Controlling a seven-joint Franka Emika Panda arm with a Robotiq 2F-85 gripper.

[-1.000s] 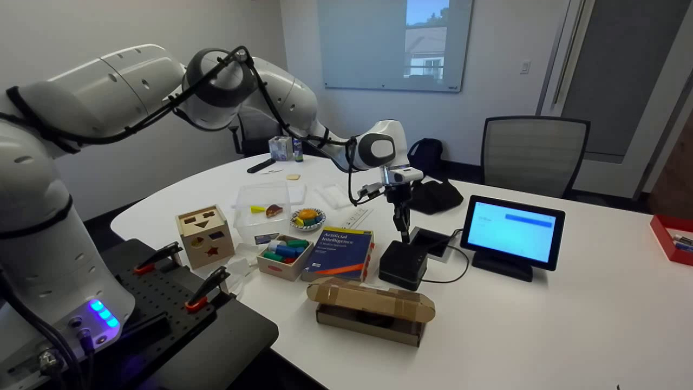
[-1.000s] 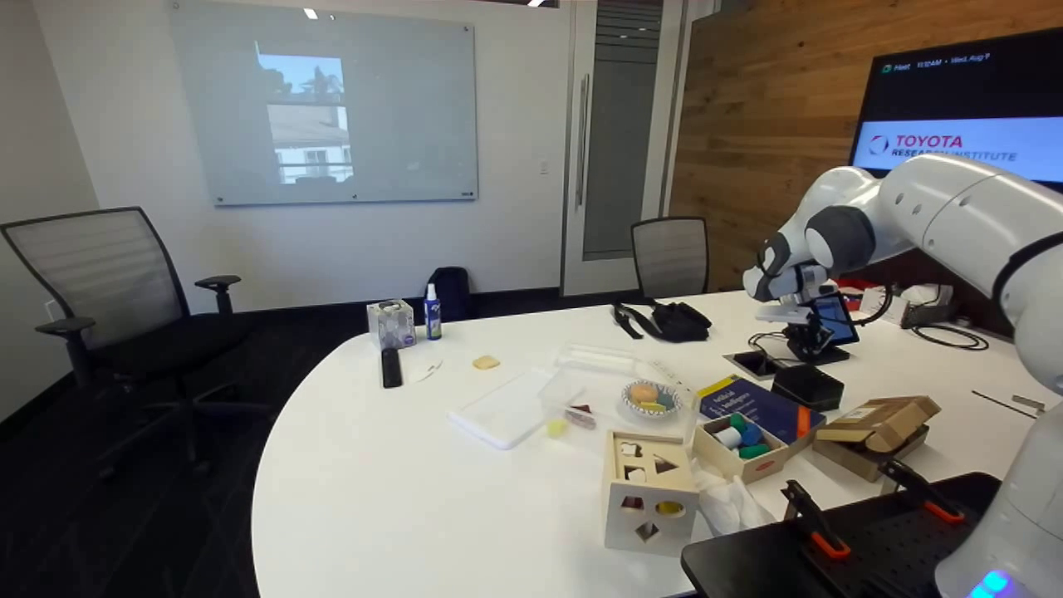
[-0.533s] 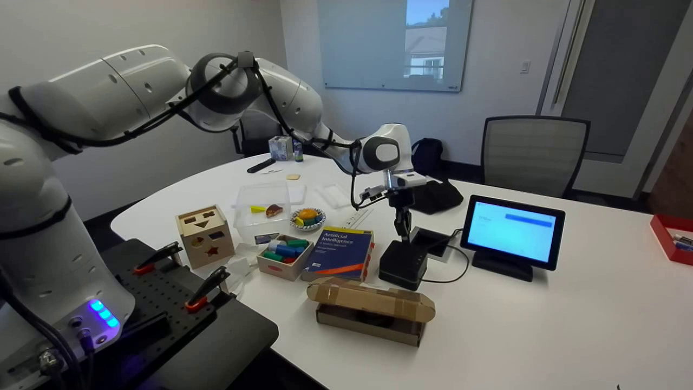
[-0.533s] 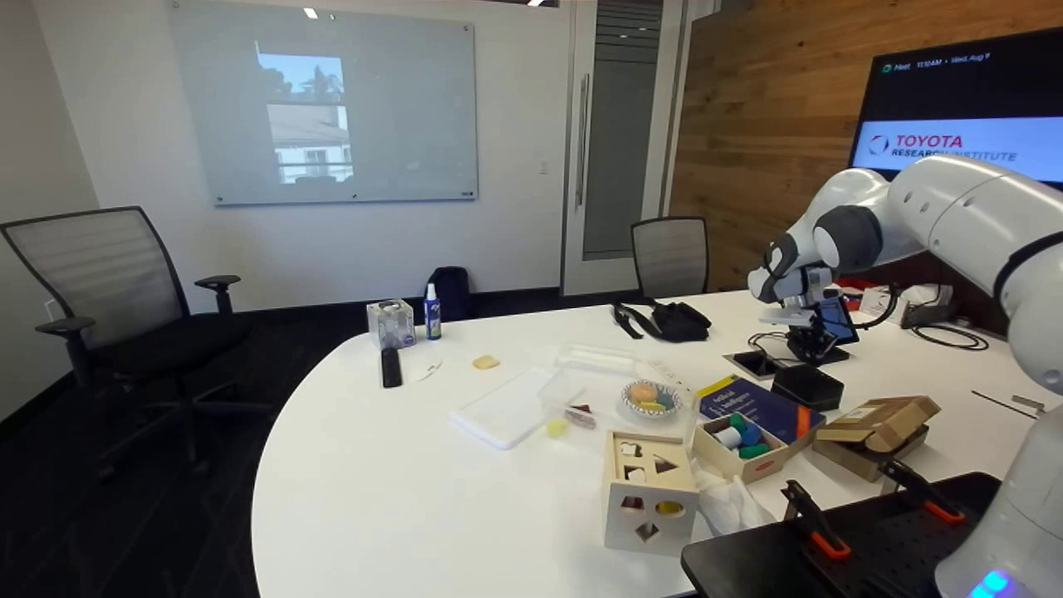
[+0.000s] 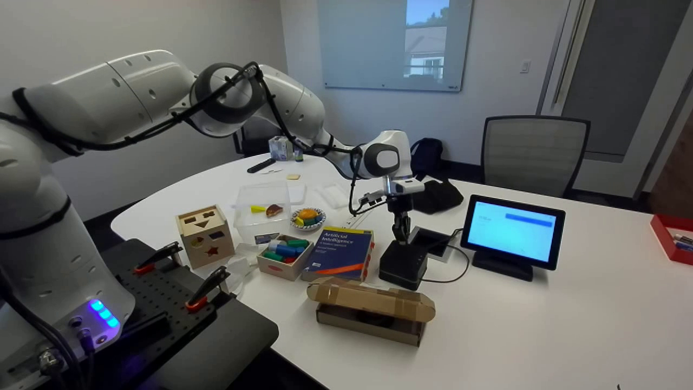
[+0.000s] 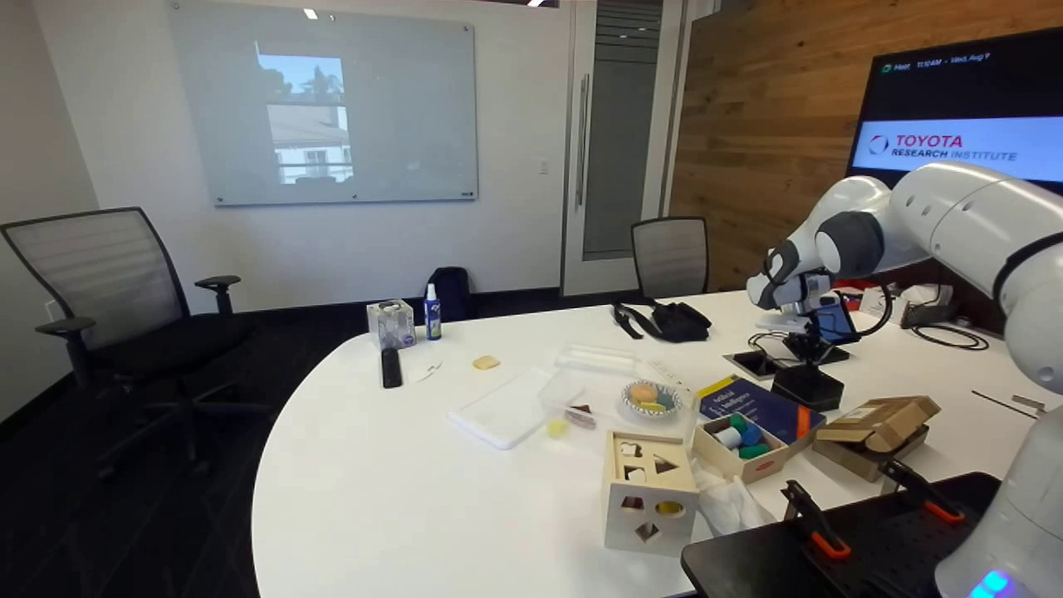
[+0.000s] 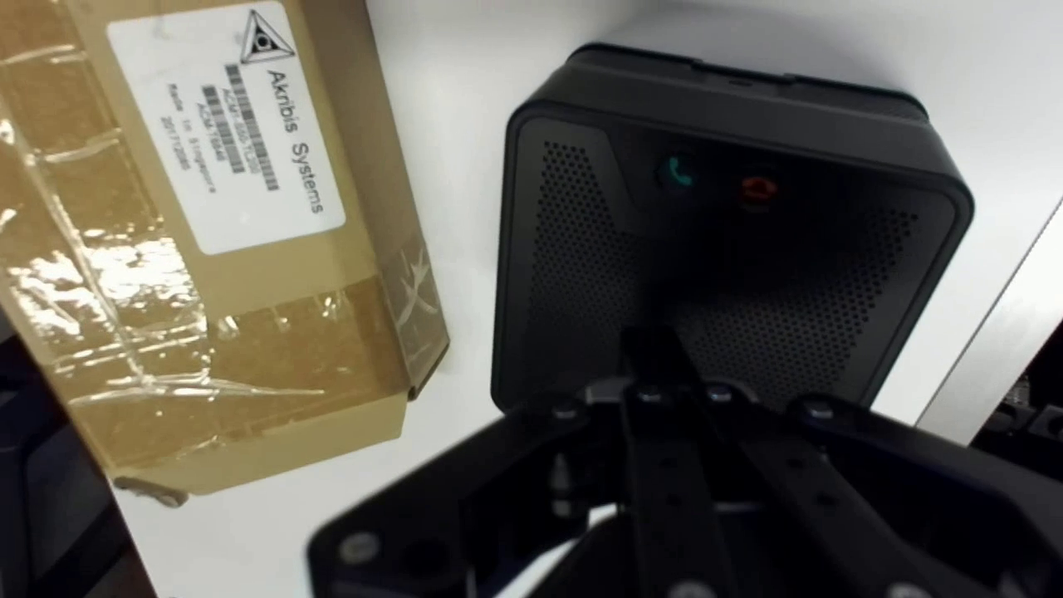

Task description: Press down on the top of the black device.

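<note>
The black device (image 5: 401,267) is a low square box on the white table, with a cable at its side. It also shows in an exterior view (image 6: 807,389). In the wrist view the black device (image 7: 789,282) shows a perforated flat top with a green and a red phone symbol. My gripper (image 5: 401,240) points down over the top of the device, toward its far part in that exterior view. In the wrist view the gripper (image 7: 656,345) has its fingers together with nothing between them. The tips are at or just above the top; I cannot tell whether they touch.
An open cardboard box (image 5: 371,309) lies close in front of the device. A blue book (image 5: 340,252) and a box of colored blocks (image 5: 285,257) lie beside it. A lit tablet (image 5: 513,230) stands on the other side. A cable (image 5: 460,273) loops between.
My gripper has moved down and slightly toward the arm's base, bringing its fingertips to the top of the device. The device and other objects have not moved.
</note>
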